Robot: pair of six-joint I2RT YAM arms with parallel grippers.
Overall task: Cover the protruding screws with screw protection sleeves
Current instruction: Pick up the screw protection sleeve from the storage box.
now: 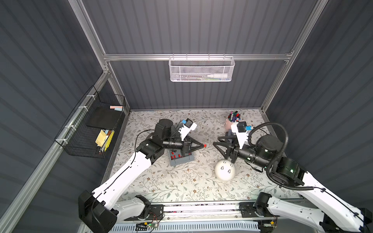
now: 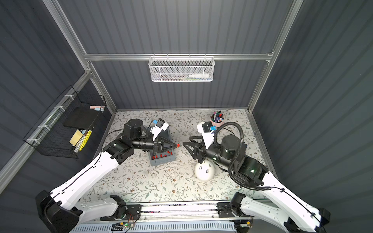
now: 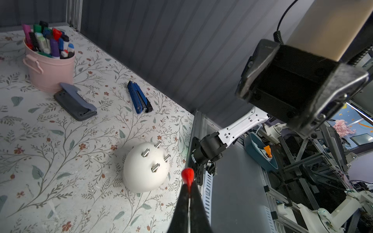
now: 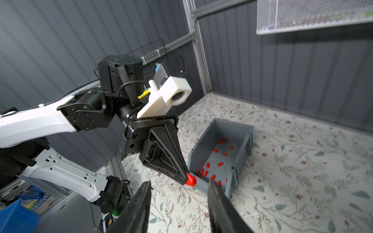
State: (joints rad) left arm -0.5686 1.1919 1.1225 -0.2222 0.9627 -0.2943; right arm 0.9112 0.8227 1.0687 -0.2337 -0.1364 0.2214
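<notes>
So the left gripper point(image 3: 188, 184) has its tips pressed together on one red cap point(image 3: 187, 173), and most of the cap pokes out past the tips. It hangs in the air over the near end of the grey bin point(image 4: 202, 141), pointing across at the right gripper point(image 4: 179, 181). The right gripper's fingers are spread apart with nothing between them. The two sets of tips are near each other but not touching (both top views show a small gap). More red caps point(image 4: 220, 163) lie scattered on the floor of the bin, which sits on the flowery table point(image 1: 171, 181) under the left arm. The white dome point(image 3: 141, 175) sits on the table well apart from the bin, just in front of the right gripper's wrist. All four screws point(image 3: 145, 152) stick out of its top, bare and shiny. In the back corner there's a pink cup point(image 3: 50, 72) stuffed with markers, with a grey hole punch point(image 3: 75, 105) just beside it and a blue stapler point(image 3: 139, 99) near the wall. As for labels, anything printed on the markers or the stapler is too small to read. The things in the white mesh basket point(image 1: 201, 68) on the back wall are just as unreadable.
</notes>
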